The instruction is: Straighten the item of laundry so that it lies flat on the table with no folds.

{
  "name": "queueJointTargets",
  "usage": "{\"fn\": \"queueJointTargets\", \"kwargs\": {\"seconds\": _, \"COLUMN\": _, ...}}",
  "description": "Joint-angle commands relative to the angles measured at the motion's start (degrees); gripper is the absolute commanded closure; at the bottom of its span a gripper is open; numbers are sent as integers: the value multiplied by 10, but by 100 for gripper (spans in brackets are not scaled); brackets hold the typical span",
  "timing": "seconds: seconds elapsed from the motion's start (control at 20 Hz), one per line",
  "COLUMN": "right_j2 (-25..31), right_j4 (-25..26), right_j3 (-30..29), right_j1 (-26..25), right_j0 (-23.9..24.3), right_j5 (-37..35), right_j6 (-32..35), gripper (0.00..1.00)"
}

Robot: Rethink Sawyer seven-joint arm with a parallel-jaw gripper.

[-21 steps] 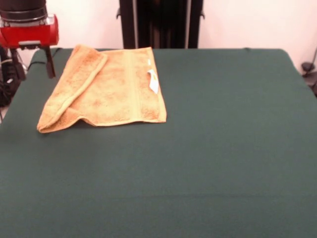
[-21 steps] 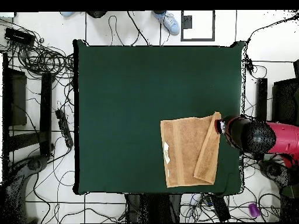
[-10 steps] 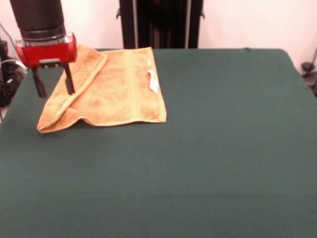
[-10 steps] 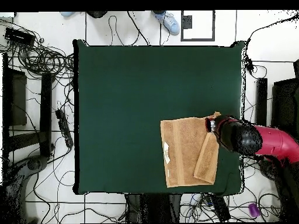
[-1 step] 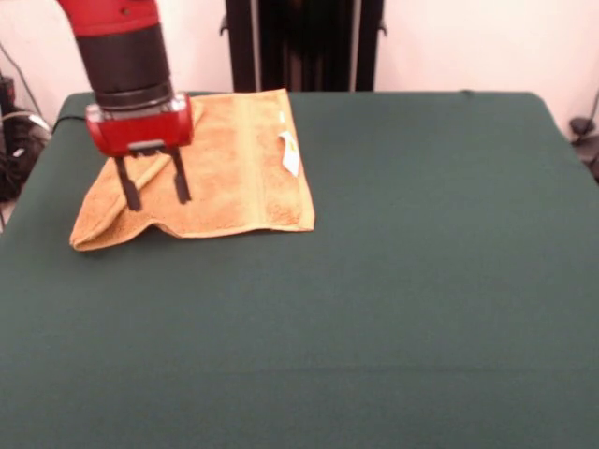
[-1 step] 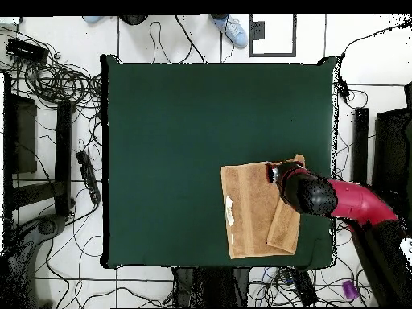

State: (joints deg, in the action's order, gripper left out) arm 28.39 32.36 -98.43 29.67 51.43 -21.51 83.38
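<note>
**Gripper above the folded side of the towel**

The golden-orange towel (image 5: 220, 173) lies on the dark green table (image 5: 421, 281), in the far left part of the front view, close to the far edge. In the overhead view the towel (image 6: 249, 211) is at the lower right of the table (image 6: 177, 145), near the bottom edge and near the right edge. It is not flat. One long side is folded over onto the rest, and this makes a thicker strip (image 5: 117, 210) that runs diagonally along the left side in the front view. At the near left corner the fold lifts a little and makes a small bump. The other part of the towel lies smooth. A woven band (image 5: 251, 159) runs across it, and a small white tag (image 5: 290, 152) lies on top near the right edge.

The red and black arm comes down over the towel. The gripper (image 5: 152, 186) is over the folded strip, with its two dark fingers (image 5: 126, 184) pointing down and set moderately apart, with nothing between them. I cannot tell if the tips touch the cloth. In the overhead view the gripper (image 6: 276, 172) is over the upper right part of the towel, and the arm hides some of the fold.

At the top edge of the overhead view a person's shoe (image 6: 234, 30) shows on the floor, beyond the table.
</note>
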Motion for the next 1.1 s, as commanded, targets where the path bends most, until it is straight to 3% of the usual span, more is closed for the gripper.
{"fn": "queueJointTargets", "kwargs": {"seconds": 0.05, "right_j2": -39, "right_j4": -63, "right_j3": -94, "right_j1": -8, "right_j0": -56, "right_j5": 38, "right_j6": 182, "gripper": 0}}
{"fn": "queueJointTargets", "kwargs": {"seconds": 0.75, "right_j2": -63, "right_j4": -125, "right_j3": -145, "right_j1": -7, "right_j0": -69, "right_j5": 74, "right_j6": 170, "gripper": 0}}
{"fn": "queueJointTargets", "kwargs": {"seconds": 1.1, "right_j2": -55, "right_j4": -127, "right_j3": -106, "right_j1": -71, "right_j0": -67, "right_j5": 112, "right_j6": 138, "gripper": 0}}
